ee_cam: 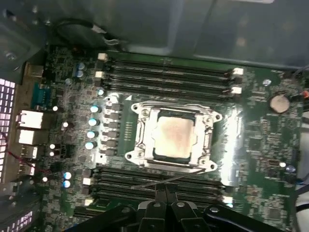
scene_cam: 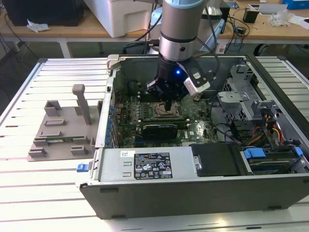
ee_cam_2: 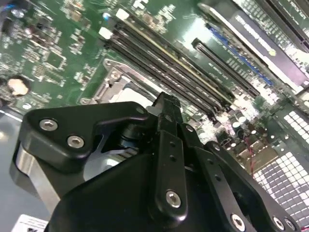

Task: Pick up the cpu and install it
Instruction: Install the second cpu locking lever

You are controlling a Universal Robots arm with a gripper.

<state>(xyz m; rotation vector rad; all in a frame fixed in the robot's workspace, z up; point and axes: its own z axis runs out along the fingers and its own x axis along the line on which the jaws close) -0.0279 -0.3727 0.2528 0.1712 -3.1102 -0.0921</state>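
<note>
My tool (scene_cam: 167, 107) hangs inside the open computer case (scene_cam: 193, 188), just above the circuit board (ee_cam: 260, 145). In both wrist views its fingers (ee_cam: 166, 195) are pressed together with nothing between them. The cpu (ee_cam: 175, 137) lies flat in the metal-framed socket (ee_cam: 140, 140), just below and ahead of the tool's tips, between rows of memory slots (ee_cam: 169, 72). The grey tray (scene_cam: 60, 133) sits on the tabletop (scene_cam: 43, 193), well away from the tool.
</note>
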